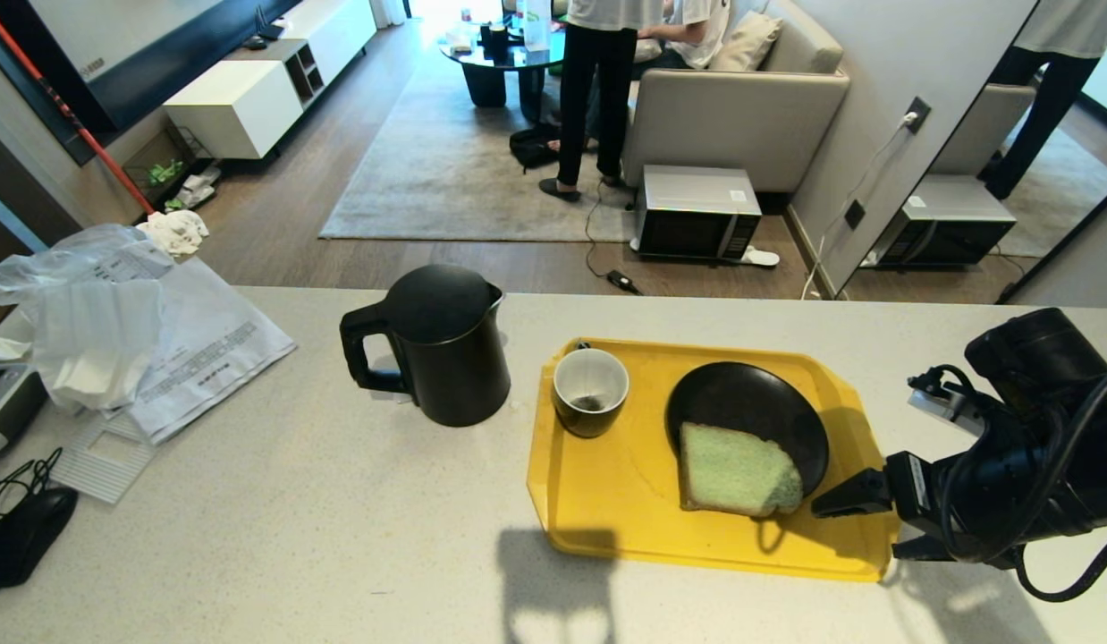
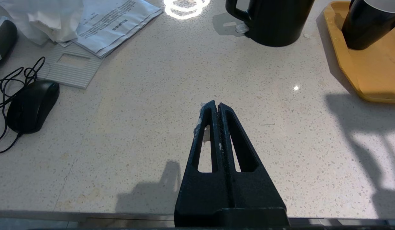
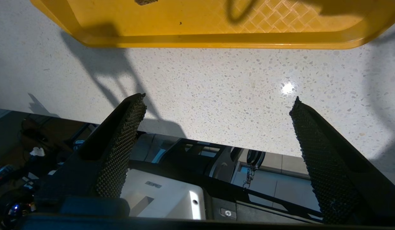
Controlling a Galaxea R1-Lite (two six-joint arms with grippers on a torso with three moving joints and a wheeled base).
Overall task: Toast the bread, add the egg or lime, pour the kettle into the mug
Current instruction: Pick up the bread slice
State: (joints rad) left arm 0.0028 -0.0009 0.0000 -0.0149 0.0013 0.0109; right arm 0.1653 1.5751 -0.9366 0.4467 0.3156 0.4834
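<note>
Bread step closing: my right gripper [image 3: 216, 105], jaws wide and empty, at four o'clock of the pale green bread slice [image 1: 737, 471] on the black plate [image 1: 750, 407]; next, I judge, the matte black kettle [image 1: 442, 344].

The kettle [image 2: 271, 22] and mug [image 2: 369, 24] are cut off at the left wrist view's edge; the mug's contents [image 1: 590, 403] cannot be identified.
</note>
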